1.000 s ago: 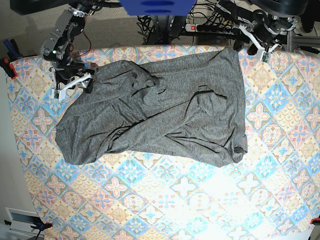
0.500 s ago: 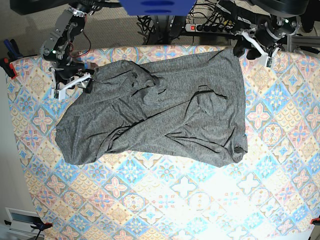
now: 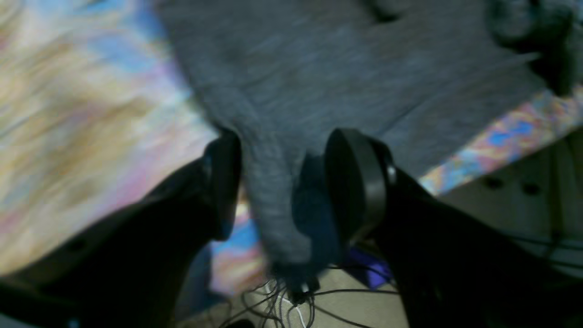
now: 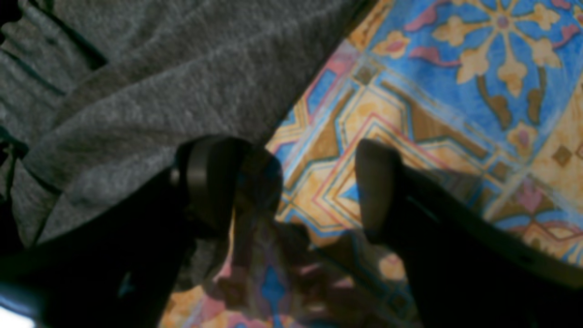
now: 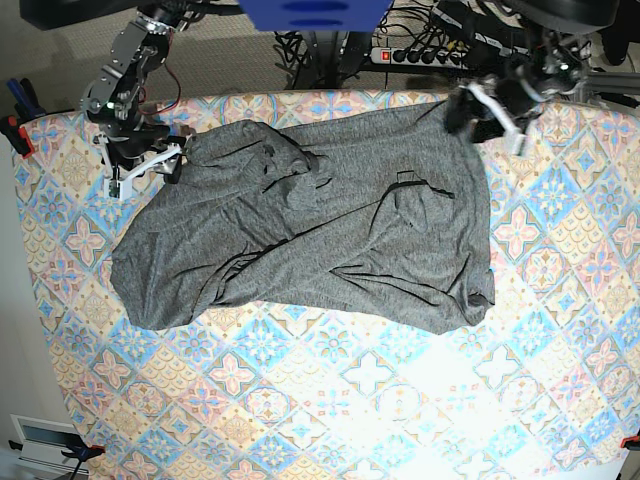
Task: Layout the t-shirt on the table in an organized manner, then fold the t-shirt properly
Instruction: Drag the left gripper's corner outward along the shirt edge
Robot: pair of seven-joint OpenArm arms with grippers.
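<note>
The dark grey t-shirt point(image 5: 320, 230) lies crumpled and creased across the far half of the table point(image 5: 350, 400). In the base view my left gripper point(image 5: 482, 112) hovers at the shirt's far right corner. Its wrist view shows it open point(image 3: 282, 182), with that corner of the t-shirt point(image 3: 278, 200) between the black fingers point(image 3: 355, 182) at the table's far edge. My right gripper point(image 5: 147, 166) sits at the shirt's far left edge. It is open point(image 4: 291, 191), with bare patterned table point(image 4: 328, 182) between the fingers and the t-shirt point(image 4: 159, 91) beside the left finger point(image 4: 209, 182).
Behind the table's far edge lie a power strip point(image 5: 420, 55) and tangled cables point(image 3: 282, 296). A blue object point(image 5: 315, 12) hangs at the top middle. Clamps point(image 5: 15, 135) grip the table's left edge, and a white box point(image 5: 45, 440) sits on the floor at lower left.
My left gripper has swung from beyond the far right table edge leftward onto the shirt's far right corner. The right gripper has stayed put, and the shirt looks unchanged.
</note>
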